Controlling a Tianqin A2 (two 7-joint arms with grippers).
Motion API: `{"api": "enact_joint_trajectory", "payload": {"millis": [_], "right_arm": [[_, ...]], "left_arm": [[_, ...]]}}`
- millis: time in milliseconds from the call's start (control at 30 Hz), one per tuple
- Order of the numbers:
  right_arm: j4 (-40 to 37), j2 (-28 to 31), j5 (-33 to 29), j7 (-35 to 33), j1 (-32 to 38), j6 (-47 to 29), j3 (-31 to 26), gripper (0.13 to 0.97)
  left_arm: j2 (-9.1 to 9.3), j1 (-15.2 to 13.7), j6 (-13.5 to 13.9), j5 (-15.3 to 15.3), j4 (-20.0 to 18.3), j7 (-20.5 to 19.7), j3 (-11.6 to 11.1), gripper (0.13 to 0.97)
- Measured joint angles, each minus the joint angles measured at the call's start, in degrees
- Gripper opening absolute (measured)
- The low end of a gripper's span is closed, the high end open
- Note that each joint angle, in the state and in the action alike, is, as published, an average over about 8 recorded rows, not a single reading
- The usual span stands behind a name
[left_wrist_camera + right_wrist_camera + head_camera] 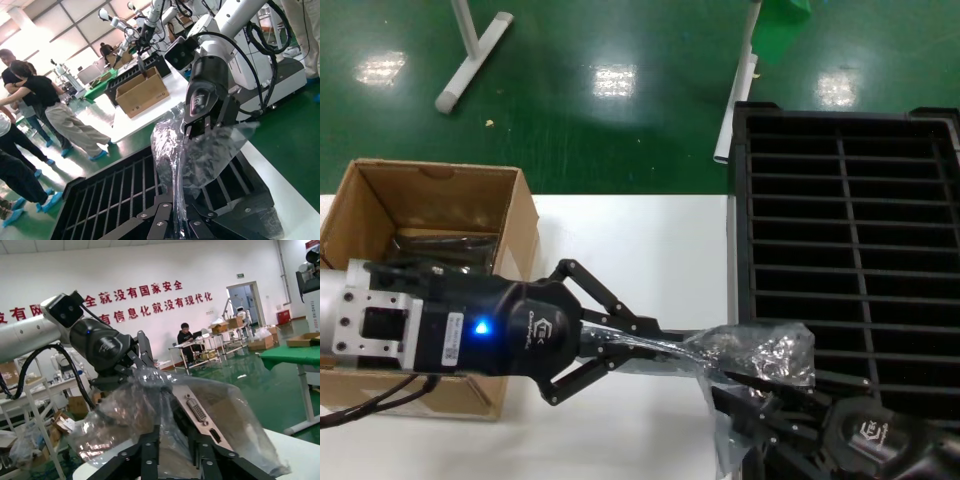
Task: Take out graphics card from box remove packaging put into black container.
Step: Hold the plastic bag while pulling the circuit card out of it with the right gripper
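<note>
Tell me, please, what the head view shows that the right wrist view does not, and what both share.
Only the head view shows the cardboard box on the white table and the black container with its long slots. Only the right wrist view shows the graphics card inside the bag, its silver bracket with connector ports facing the camera. Both show the left tool gripping the crinkly plastic bag and the right tool's fingers opening at it.

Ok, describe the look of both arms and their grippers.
The left arm has a silver-white wrist section, a black housing with a blue light and white logo, black cables trailing beneath, and a black linkage-finger left gripper. The right gripper is also black, linkage-fingered, with a white logo on its housing.
</note>
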Motion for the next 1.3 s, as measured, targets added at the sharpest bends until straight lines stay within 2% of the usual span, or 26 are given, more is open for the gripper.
{"api": "enact_joint_trajectory", "payload": {"millis": [100,400,667,967,1100,1300], "right_arm": [[0.2,0.0,0.2,0.0,0.1,-0.2,0.0,0.229],[0.6,0.0,0.5,0.1,0.1,-0.3,0.1,0.373],[0.6,0.0,0.6,0.0,-0.1,-0.3,0.2,0.587],[0.7,-0.3,0.5,0.2,-0.2,-0.3,-0.3,0.693],[0.4,-0.5,0.5,0.2,0.1,-0.2,-0.5,0.693],[0.0,-0.7,0.4,0.4,0.7,-0.2,-0.8,0.641]], "left_arm": [[-0.06,0.0,0.1,0.1,0.1,-0.1,0.0,0.142],[-0.16,-0.3,0.3,0.4,0.2,-0.6,0.4,0.142],[-0.82,-0.1,0.3,0.5,-0.7,-1.9,0.4,0.142],[-2.00,1.2,-0.3,-0.3,-2.9,-4.2,-0.3,0.142],[-2.83,2.1,-0.5,-0.7,-4.1,-5.6,-0.6,0.142],[-3.94,2.9,-0.2,-0.8,-4.5,-6.4,-0.7,0.142]]}}
